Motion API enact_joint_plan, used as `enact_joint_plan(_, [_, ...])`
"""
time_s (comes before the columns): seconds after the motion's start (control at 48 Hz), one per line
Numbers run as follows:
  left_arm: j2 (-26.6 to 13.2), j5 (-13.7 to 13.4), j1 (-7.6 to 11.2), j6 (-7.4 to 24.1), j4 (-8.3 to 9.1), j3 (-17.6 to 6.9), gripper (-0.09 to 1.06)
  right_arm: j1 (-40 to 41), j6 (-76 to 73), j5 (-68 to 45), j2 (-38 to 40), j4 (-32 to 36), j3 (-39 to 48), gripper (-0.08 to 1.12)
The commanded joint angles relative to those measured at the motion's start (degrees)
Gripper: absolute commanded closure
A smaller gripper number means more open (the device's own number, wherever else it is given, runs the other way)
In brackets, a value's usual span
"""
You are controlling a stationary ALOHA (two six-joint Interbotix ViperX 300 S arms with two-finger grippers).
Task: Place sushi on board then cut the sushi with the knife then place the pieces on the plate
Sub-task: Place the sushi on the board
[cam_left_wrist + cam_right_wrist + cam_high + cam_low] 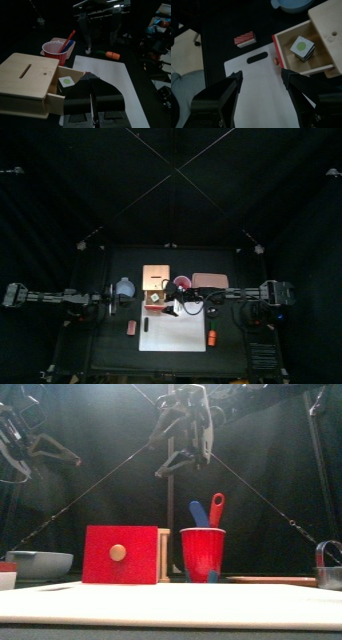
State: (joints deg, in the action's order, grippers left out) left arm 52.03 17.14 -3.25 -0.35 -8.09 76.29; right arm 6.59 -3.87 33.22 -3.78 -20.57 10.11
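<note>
Both arms hang raised: left hand (93, 86) closed, right hand (261, 74) spread.

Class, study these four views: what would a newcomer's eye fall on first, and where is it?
The wooden box at the white cutting board's back left corner stands with its red drawer pulled open, a toy sushi roll inside. Just right of it, a red cup holds a blue knife and a red knife. The right gripper hangs above the board, jaws open.

white board (174, 333) bare | wooden box (120, 554), red cup (203, 552) crowd back edge
</note>
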Motion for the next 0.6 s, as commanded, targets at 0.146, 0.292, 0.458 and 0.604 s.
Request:
enact_joint_plan(0.146, [-0.09, 0.62, -0.09, 0.09, -0.09, -0.53, 0.87, 1.76, -13.71, 19.69, -6.68, 14.33, -14.33, 0.11])
enact_joint_plan(0.292, [-0.09, 1.93, -0.26, 0.09, -0.79, -0.09, 0.87, -0.26, -24.17, 20.30, -10.55, 26.37, -18.11, 0.10])
enact_joint_plan(0.458, [-0.09, 2.02, -1.41, 0.26, -0.79, 0.26, 0.87, -0.79, -28.39, 18.37, -14.15, 27.60, -20.48, 0.11])
enact_joint_plan(0.604, [-0.09, 2.02, -1.76, 0.09, -0.79, 0.53, 0.87, -0.44, -29.97, 16.00, -15.29, 27.42, -20.13, 0.10])
